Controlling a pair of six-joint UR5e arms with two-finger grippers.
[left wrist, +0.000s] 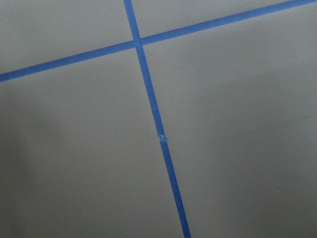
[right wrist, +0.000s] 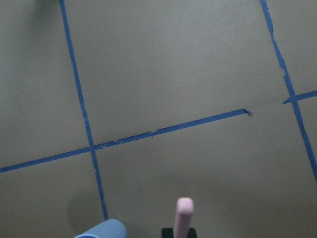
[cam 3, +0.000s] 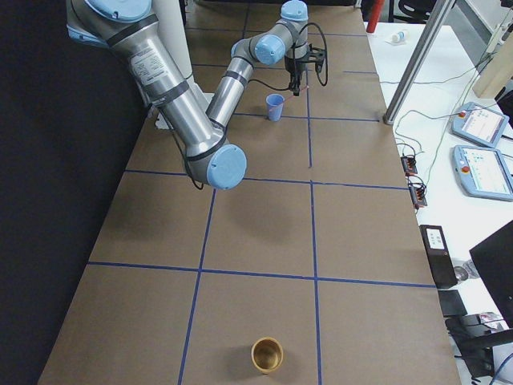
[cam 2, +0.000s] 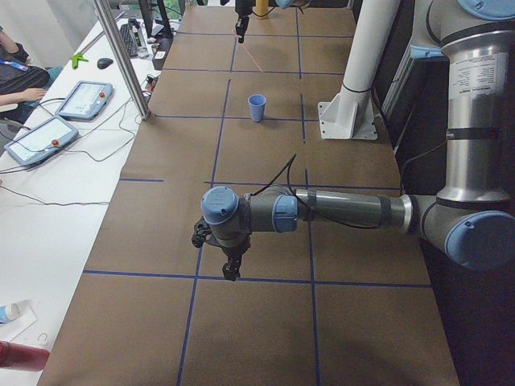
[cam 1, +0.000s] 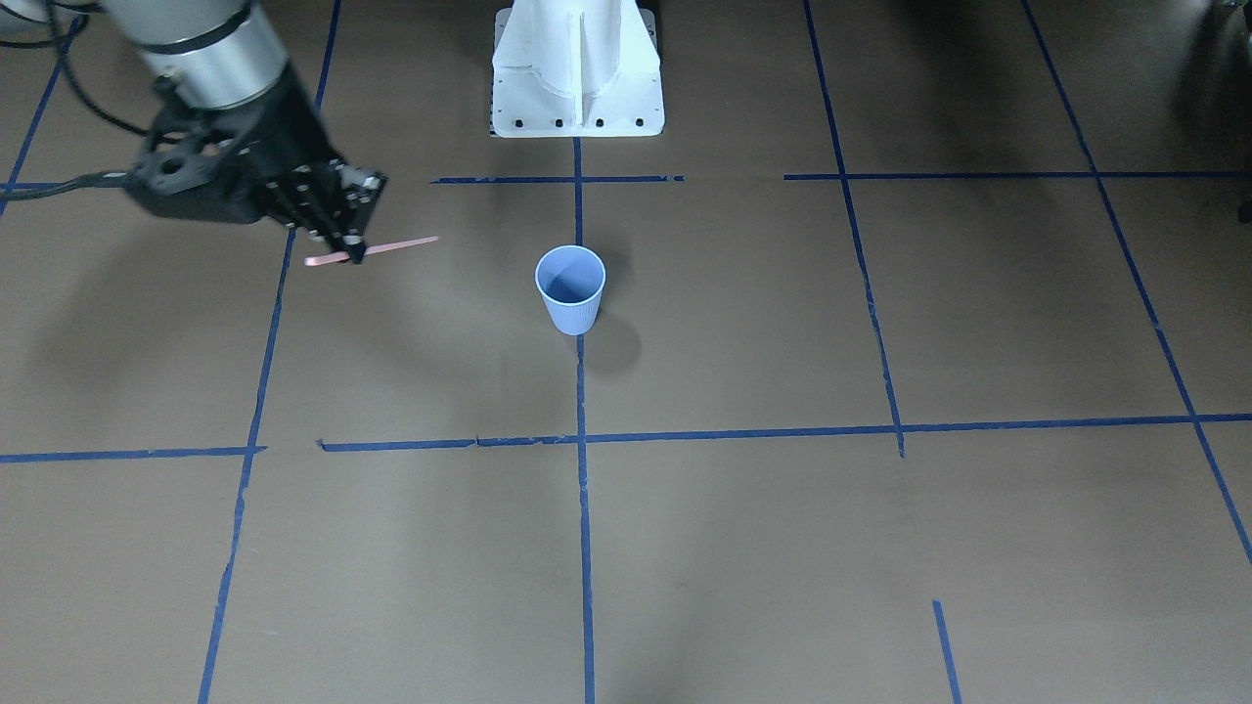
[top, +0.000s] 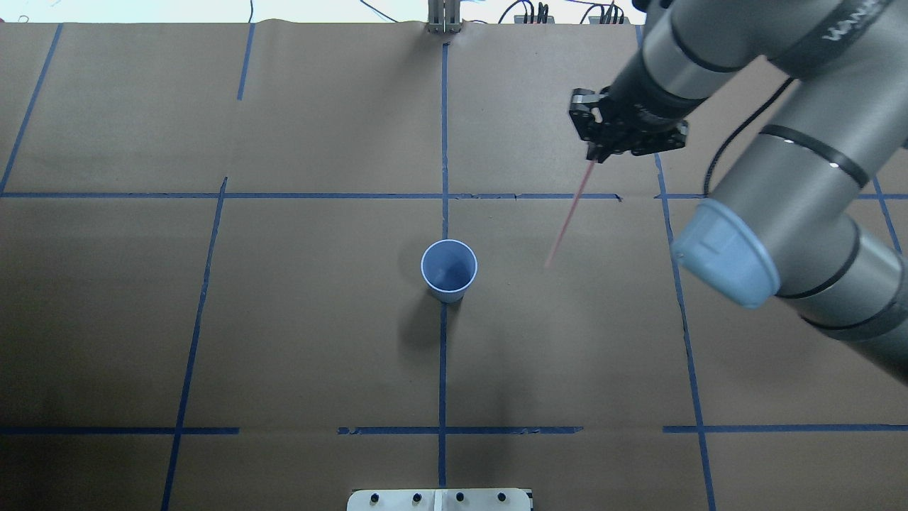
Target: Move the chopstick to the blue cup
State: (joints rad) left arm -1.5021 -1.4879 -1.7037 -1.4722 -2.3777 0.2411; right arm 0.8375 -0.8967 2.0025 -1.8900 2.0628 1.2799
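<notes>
My right gripper (cam 1: 354, 256) is shut on the pale pink chopstick (cam 1: 406, 243) and holds it above the table, off to the side of the blue cup (cam 1: 570, 288). In the overhead view the chopstick (top: 567, 216) slants down from the gripper (top: 594, 157) toward the upright, empty cup (top: 448, 268) but ends short of it. The right wrist view shows the chopstick's end (right wrist: 184, 215) and the cup's rim (right wrist: 101, 230). My left gripper (cam 2: 232, 269) hangs over the table far from the cup; I cannot tell whether it is open or shut.
The white robot pedestal (cam 1: 577, 78) stands behind the cup. A tan cup (cam 3: 267, 354) stands at the table's near end in the exterior right view. A metal post (cam 2: 121, 56) and tablets (cam 2: 80, 100) are along the operators' side. Blue tape lines (left wrist: 158, 129) cross the brown table.
</notes>
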